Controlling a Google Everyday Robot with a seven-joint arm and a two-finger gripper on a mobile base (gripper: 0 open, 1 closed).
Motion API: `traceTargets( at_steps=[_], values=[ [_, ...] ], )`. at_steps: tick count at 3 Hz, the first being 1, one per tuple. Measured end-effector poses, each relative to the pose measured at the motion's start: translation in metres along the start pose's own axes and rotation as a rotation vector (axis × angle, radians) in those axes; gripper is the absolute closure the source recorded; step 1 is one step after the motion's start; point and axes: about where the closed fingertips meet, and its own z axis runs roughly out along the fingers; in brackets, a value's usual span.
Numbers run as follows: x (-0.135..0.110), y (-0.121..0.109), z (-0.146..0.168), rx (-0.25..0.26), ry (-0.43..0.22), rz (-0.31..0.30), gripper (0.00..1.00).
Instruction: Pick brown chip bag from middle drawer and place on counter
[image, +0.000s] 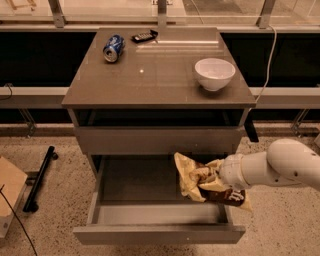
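Note:
The brown chip bag (210, 184), dark brown with pale yellow-tan ends, hangs crumpled above the right part of the open middle drawer (150, 220). My gripper (216, 176) comes in from the right on a white arm and is shut on the bag's upper middle, holding it clear of the drawer floor. The gripper's tips are buried in the bag. The counter (155, 75) is the glossy grey-brown top of the cabinet, above and behind the bag.
A white bowl (214, 73) stands on the counter's right side. A blue soda can (113, 48) lies at the back left, with a small black object (144, 36) beside it. A closed grey drawer front (159, 140) sits above the open drawer. A black bar (40, 177) lies on the floor at the left.

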Motion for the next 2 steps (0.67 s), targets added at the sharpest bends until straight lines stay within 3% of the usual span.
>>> traceTargets(
  at_steps=[2],
  values=[
    [-0.095, -0.011, -0.085, 0.088, -0.076, -0.309, 1.00]
  ],
)
